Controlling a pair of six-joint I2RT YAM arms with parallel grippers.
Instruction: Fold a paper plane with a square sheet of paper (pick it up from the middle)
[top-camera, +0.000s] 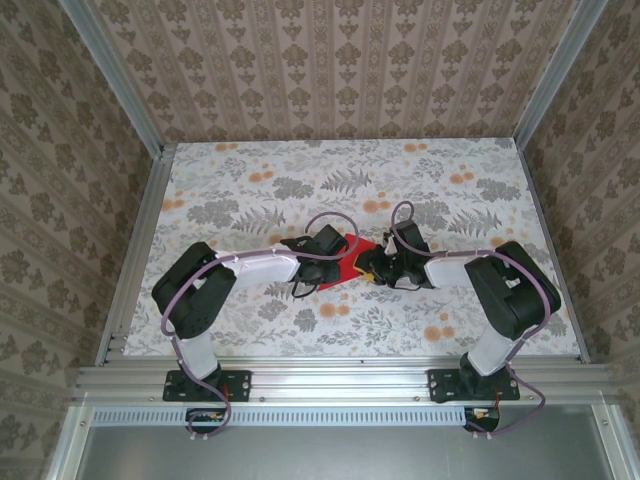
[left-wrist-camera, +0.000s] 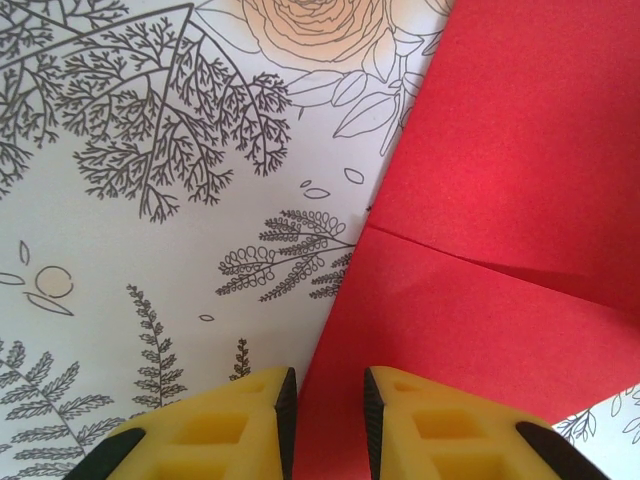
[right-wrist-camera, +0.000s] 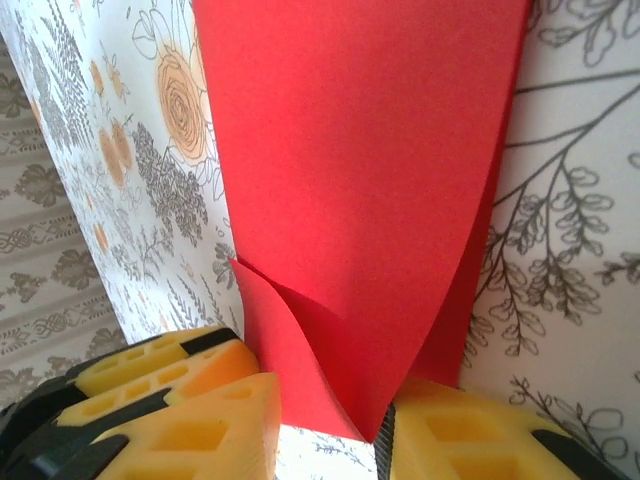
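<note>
This is a robot test cell in a lab. A silver aluminium extrusion frame (top-camera: 330, 375) boxes in brown damask-patterned panel walls (top-camera: 340, 70) and a floral-printed white tabletop (top-camera: 300, 170), with two white-and-black robot arms (top-camera: 255, 268) bolted at its edge.

Floral-print table (top-camera: 250, 180) w/ grey leaves & orange blooms, brown damask walls (top-camera: 340, 60), alu frame (top-camera: 340, 375) round it.

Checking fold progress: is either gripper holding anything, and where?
The left gripper holds nothing: jaws apart over the edge of the square sheet of paper. Its curled-up corner lies inside the right gripper; pinched or not, cannot tell.
</note>
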